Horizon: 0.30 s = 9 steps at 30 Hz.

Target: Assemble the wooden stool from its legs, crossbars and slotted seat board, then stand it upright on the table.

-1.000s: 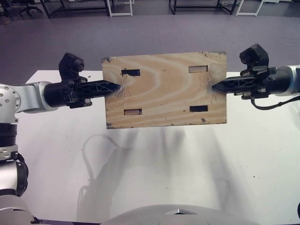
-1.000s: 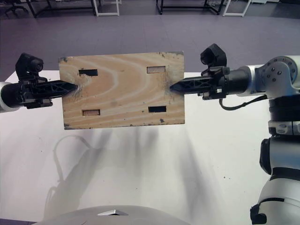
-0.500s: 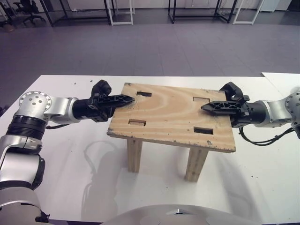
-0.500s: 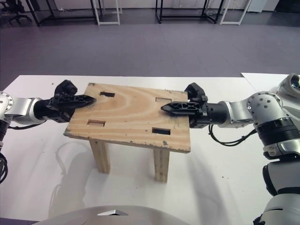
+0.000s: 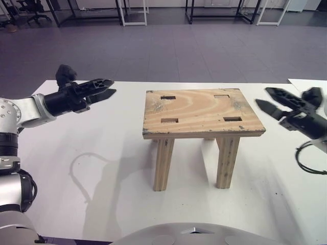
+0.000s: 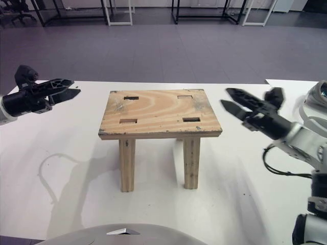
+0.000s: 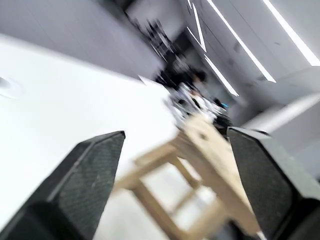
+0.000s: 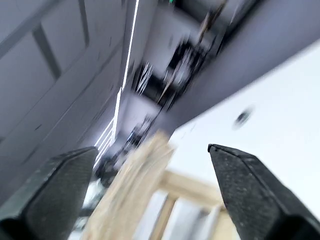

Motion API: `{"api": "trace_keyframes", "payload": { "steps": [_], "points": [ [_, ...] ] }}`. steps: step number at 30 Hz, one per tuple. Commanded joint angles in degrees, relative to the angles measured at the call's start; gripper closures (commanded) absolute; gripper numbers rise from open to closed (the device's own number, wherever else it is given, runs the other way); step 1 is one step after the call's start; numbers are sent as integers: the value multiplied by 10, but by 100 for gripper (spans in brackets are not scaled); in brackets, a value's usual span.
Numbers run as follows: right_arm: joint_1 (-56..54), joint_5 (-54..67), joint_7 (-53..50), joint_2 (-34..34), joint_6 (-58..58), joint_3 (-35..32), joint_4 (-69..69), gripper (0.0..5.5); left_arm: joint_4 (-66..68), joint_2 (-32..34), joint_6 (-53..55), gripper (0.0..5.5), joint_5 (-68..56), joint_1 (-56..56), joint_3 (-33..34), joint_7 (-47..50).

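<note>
left gripper (image 5: 111, 87) hangs out on the robot's left of the stool (image 5: 203, 133), fingers spread with nothing in them, well apart from the wood. right gripper (image 5: 262, 96) is the same deal on the other side, spread and empty, near the seat board (image 5: 199, 106) edge but not touching. the stool stands upright on its legs (image 5: 163, 164) on the white table (image 5: 76, 178), four slots (image 5: 169, 121) showing on top.

The stool (image 5: 203, 113) is pale wood with curved grain, the table (image 5: 286, 196) white, the fingers (image 5: 99, 82) black.
</note>
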Motion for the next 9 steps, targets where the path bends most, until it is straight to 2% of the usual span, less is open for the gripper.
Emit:
{"api": "trace_keyframes", "payload": {
  "steps": [1,4,6,9],
  "points": [
    [27,-280,-5,68,-234,38,1,138,-27,-119,-265,172,187,62,20,129],
    [-1,-461,-33,134,-399,92,34,138,-90,-203,-449,172,355,132,-30,226],
    [-47,-553,-44,161,-479,122,88,138,-113,-247,-515,172,415,189,-35,275],
    [-99,-638,-33,176,-549,129,170,138,-102,-295,-570,172,477,240,-22,330]
  ]
}}
